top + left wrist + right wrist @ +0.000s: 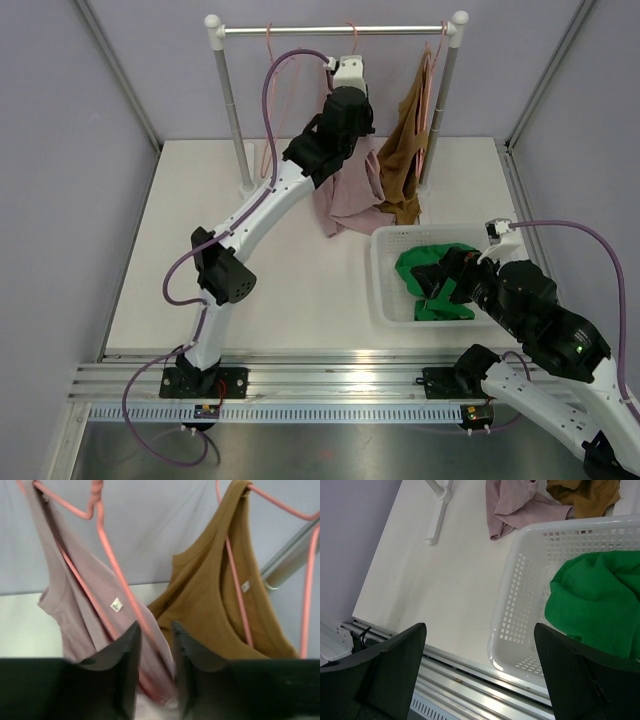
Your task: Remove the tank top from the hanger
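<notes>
Left gripper nearly closed on mauve tank top and pink hanger; right gripper wide open, empty

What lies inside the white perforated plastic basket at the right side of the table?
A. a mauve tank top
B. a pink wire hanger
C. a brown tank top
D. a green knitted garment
D: a green knitted garment fills the white perforated plastic basket, and no other item shows inside it.
</notes>
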Robot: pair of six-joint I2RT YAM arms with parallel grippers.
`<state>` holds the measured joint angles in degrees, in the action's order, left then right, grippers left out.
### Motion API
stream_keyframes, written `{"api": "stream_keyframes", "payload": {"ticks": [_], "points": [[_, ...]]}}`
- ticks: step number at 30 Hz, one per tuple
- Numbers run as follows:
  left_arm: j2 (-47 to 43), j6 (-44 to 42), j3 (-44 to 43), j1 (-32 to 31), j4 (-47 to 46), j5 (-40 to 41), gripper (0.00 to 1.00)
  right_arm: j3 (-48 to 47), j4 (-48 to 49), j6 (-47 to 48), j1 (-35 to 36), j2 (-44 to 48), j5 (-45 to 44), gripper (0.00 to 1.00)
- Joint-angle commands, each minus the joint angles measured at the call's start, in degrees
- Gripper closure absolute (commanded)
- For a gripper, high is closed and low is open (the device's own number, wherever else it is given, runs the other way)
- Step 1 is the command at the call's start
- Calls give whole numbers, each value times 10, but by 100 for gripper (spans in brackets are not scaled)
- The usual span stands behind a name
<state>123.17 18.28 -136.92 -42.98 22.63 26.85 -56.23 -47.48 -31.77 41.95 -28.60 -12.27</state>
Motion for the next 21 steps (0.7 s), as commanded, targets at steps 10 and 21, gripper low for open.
{"api": "stream_keyframes", "payload": {"ticks": [10,21], "points": [[-94,-32,41,18,-42,33,100,12,42,12,-1,-24,25,5],[-227,-42,91,34,-28,-68,100,9,55,28,-1,-10,36,5]]}}
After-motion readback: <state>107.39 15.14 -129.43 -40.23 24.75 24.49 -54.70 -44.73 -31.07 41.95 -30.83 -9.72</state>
